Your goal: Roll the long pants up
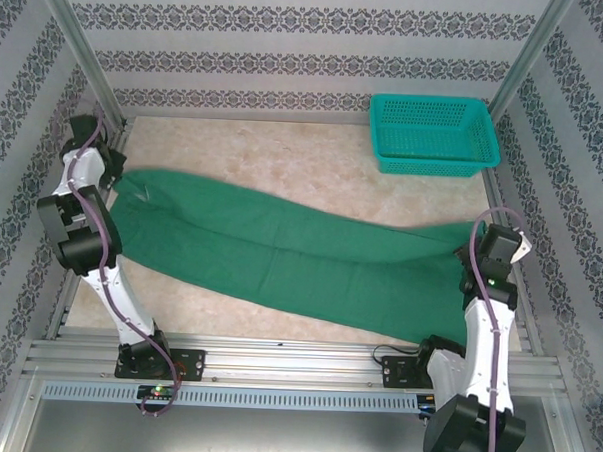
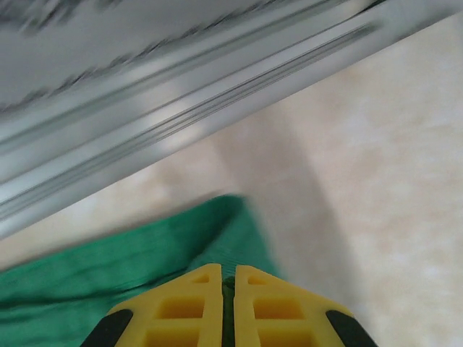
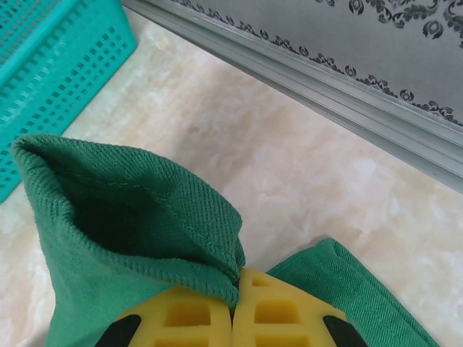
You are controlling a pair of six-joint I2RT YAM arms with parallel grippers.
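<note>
My left pincer was pressed almost together, its yellow fingers nipping a blurred edge of the long pants in the thin gap between them. My right pincer was clamped on a stitched hem of the same green cloth, which stood up in an open fold just above it. Seen from overhead, the pants were stretched out, their held ends lifted off the pale marbled surface. They slanted from the far left, where my left arm held one end, to the near right, where my right arm held the other. A teal mesh basket sat in the far right corner, apart from the cloth. An aluminium frame rail ran close beyond my left pincer, and patterned walls closed the surface in.
</note>
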